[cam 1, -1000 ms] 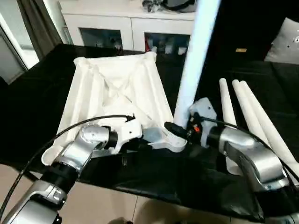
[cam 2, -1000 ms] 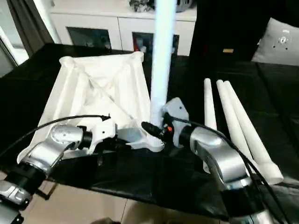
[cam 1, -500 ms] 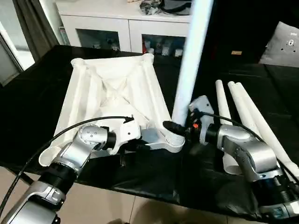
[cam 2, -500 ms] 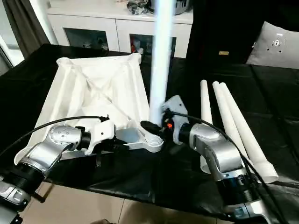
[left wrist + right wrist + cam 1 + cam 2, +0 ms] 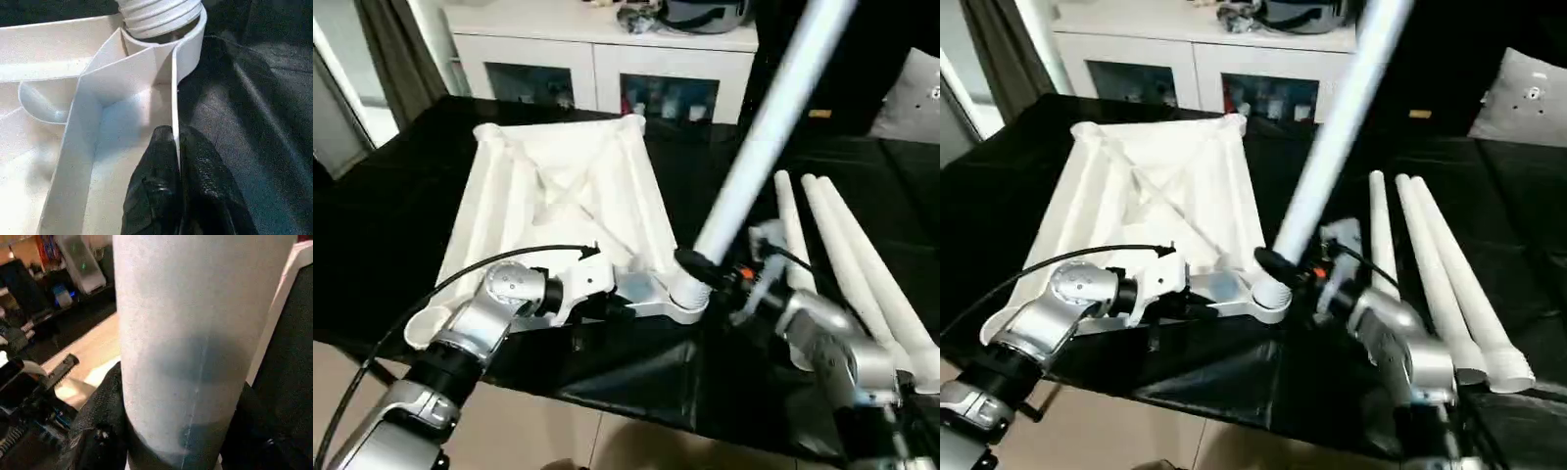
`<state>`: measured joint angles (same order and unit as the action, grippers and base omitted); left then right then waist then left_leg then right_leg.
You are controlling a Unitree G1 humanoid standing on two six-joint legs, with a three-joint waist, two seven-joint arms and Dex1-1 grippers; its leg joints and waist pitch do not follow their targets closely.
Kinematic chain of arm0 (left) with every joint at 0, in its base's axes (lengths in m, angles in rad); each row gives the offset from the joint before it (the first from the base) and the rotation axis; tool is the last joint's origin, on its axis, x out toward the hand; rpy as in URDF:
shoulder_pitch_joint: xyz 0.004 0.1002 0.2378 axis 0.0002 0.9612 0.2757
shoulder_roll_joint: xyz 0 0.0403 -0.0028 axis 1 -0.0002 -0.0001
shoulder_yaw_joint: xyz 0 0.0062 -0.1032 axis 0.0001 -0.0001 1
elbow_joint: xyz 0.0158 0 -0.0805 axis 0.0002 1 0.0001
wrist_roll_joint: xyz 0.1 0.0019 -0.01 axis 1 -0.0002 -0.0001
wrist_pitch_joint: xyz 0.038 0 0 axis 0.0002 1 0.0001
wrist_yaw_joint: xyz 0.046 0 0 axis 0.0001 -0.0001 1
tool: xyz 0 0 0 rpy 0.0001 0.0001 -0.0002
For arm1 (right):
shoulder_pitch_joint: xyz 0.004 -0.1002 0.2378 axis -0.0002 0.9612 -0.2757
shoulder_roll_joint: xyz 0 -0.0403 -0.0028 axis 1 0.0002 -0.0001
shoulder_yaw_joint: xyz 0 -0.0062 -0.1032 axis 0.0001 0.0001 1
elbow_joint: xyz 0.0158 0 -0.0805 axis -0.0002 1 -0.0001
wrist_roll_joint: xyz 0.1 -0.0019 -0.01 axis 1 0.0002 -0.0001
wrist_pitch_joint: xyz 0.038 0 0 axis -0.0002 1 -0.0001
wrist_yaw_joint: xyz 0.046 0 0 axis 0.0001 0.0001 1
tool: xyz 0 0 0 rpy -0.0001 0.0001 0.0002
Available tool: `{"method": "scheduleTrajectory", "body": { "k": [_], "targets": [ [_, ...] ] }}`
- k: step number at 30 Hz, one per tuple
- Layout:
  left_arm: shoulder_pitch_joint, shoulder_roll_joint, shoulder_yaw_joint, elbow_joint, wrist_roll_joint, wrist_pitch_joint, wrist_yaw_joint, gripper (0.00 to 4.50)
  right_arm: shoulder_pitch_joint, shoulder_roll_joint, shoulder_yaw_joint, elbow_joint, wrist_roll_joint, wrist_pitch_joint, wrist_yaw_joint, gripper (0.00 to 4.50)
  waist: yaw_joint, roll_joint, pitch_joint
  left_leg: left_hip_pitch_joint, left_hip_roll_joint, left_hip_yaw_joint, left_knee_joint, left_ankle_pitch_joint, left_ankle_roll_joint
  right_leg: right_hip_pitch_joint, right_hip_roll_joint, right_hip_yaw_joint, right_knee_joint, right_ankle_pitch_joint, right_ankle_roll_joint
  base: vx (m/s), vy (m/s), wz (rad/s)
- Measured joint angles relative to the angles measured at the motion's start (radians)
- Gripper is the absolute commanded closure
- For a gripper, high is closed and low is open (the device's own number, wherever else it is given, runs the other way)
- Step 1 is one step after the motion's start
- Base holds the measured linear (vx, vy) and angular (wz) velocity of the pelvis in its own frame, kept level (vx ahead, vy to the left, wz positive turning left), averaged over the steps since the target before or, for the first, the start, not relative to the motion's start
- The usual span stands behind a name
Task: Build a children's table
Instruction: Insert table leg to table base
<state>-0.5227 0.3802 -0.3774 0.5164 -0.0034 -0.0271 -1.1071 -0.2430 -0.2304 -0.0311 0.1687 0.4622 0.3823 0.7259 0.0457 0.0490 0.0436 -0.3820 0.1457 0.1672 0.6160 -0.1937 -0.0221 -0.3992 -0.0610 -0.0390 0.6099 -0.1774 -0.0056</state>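
Two parts meet at the near corner: the white table top (image 5: 563, 211) lies upside down on the black-covered tabletop (image 5: 401, 211), ribbed side up, and one long leg (image 5: 759, 132) stands in its near right corner socket (image 5: 685, 294), leaning markedly to the right instead of rising straight. The largest risk is that the tilted leg binds or crosses its ridged end in the socket, so that a turn or push jams it or levers the corner upward. Next, the whole top could slide or lift, since the left gripper (image 5: 177, 147) steadies it only by fingers (image 5: 205, 166) clenched on the thin edge wall beside the socket. The right gripper (image 5: 720, 274) grasps the leg low down, its fingers (image 5: 98, 431) wrapped around the tube; a grip this near the base gives little control of the long upper end, which may swing further. Smallest concern: three spare legs (image 5: 827, 245) lie side by side just right of the working arm, where an elbow could roll them toward the edge.
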Motion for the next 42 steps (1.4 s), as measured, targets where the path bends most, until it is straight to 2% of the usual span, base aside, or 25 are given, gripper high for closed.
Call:
{"method": "scheduleTrajectory", "body": {
  "k": [4, 6, 9, 15, 19, 25, 29, 33, 35, 37, 40, 42],
  "targets": [
    [-0.001, -0.005, 0.004, 0.012, -0.002, -0.001, 0.000, 4.50, 0.053, 0.022, -0.001, -0.006, -0.006, -0.100, -0.020, 2.60, -0.001, 0.006, -0.003, 0.000, 0.000, 0.001, 0.000, 0.000, 0.000, 0.000, 0.000, 0.000, 0.000, 0.000, 0.000, 0.000, 0.000, 0.00],
    [-0.001, -0.008, 0.006, 0.016, -0.001, -0.001, 0.000, 4.50, 0.059, 0.021, 0.011, -0.008, -0.035, -0.142, -0.022, 2.61, -0.003, 0.007, -0.004, 0.001, 0.000, 0.001, 0.000, 0.000, 0.000, 0.000, 0.000, 0.000, 0.000, 0.000, 0.000, 0.000, 0.000, 0.00],
    [-0.003, -0.015, 0.006, 0.025, -0.001, -0.002, 0.000, 4.50, 0.072, 0.004, 0.050, -0.008, -0.095, -0.224, -0.023, 2.61, -0.003, 0.010, -0.006, 0.000, 0.000, 0.001, 0.000, 0.000, 0.000, 0.001, -0.001, 0.000, 0.000, 0.000, 0.001, 0.000, 0.000, 0.00],
    [-0.007, -0.012, 0.009, 0.039, 0.000, -0.002, 0.003, 4.50, 0.034, -0.060, 0.141, 0.001, -0.203, -0.299, -0.017, 2.61, -0.011, 0.011, -0.007, 0.001, 0.000, 0.001, 0.000, 0.000, 0.000, 0.001, -0.001, 0.000, -0.001, -0.004, 0.007, 0.000, 0.000, 0.00],
    [-0.008, -0.007, 0.012, 0.048, 0.000, -0.008, 0.001, 4.50, 0.002, -0.077, 0.171, 0.017, -0.238, -0.293, 0.003, 2.61, -0.014, 0.010, -0.008, 0.003, 0.000, 0.001, 0.000, 0.000, 0.000, 0.003, -0.001, 0.000, 0.000, -0.004, 0.007, 0.000, 0.000, 0.00],
    [-0.026, -0.001, 0.012, 0.100, 0.008, -0.041, -0.009, 4.50, -0.087, -0.090, 0.210, 0.091, -0.242, -0.227, 0.051, 2.61, -0.023, 0.005, -0.005, 0.017, 0.000, 0.001, 0.000, 0.000, 0.000, 0.014, -0.001, 0.000, -0.001, -0.005, 0.009, 0.000, 0.000, 0.00],
    [-0.063, -0.003, 0.011, 0.153, 0.013, -0.051, -0.026, 4.50, -0.150, -0.086, 0.217, 0.141, -0.243, -0.169, 0.082, 2.61, -0.043, -0.001, -0.002, 0.017, 0.001, -0.002, 0.000, 0.000, 0.000, 0.015, -0.001, -0.003, -0.006, -0.006, 0.009, 0.000, 0.000, 0.00],
    [-0.112, -0.012, 0.008, 0.230, 0.038, -0.082, -0.031, 4.50, -0.184, -0.086, 0.225, 0.163, -0.268, -0.141, 0.090, 2.61, -0.044, -0.010, 0.000, 0.015, 0.001, -0.007, -0.002, 0.000, 0.000, 0.017, -0.001, -0.010, -0.020, -0.006, 0.009, 0.000, 0.000, 0.00],
    [-0.133, -0.019, 0.008, 0.270, 0.042, -0.091, -0.029, 4.50, -0.187, -0.080, 0.225, 0.166, -0.272, -0.132, 0.083, 2.61, -0.044, -0.011, 0.001, 0.016, 0.001, -0.007, -0.003, 0.000, 0.000, 0.017, -0.001, -0.012, -0.028, -0.006, 0.009, 0.000, 0.000, 0.00],
    [-0.148, -0.022, 0.008, 0.298, 0.044, -0.097, -0.029, 4.50, -0.187, -0.072, 0.225, 0.167, -0.274, -0.128, 0.068, 2.61, -0.045, -0.013, 0.001, 0.017, 0.001, -0.008, -0.006, 0.000, 0.000, 0.017, -0.002, -0.016, -0.036, -0.006, 0.009, 0.000, 0.000, 0.00],
    [-0.150, -0.013, 0.011, 0.305, 0.044, -0.097, -0.028, 4.50, -0.183, -0.048, 0.225, 0.166, -0.281, -0.128, 0.030, 2.61, -0.051, -0.014, 0.002, 0.018, 0.001, -0.008, -0.006, -0.001, 0.000, 0.018, -0.015, -0.035, -0.040, -0.006, 0.009, 0.000, 0.000, 0.00],
    [-0.135, -0.001, 0.026, 0.286, 0.042, -0.075, -0.028, 4.50, -0.180, -0.023, 0.225, 0.166, -0.296, -0.128, -0.014, 2.61, -0.065, -0.012, 0.002, 0.019, 0.001, -0.013, -0.008, -0.001, 0.000, 0.021, -0.017, -0.043, -0.047, -0.006, 0.009, 0.000, 0.000, 0.00]
  ]
}}
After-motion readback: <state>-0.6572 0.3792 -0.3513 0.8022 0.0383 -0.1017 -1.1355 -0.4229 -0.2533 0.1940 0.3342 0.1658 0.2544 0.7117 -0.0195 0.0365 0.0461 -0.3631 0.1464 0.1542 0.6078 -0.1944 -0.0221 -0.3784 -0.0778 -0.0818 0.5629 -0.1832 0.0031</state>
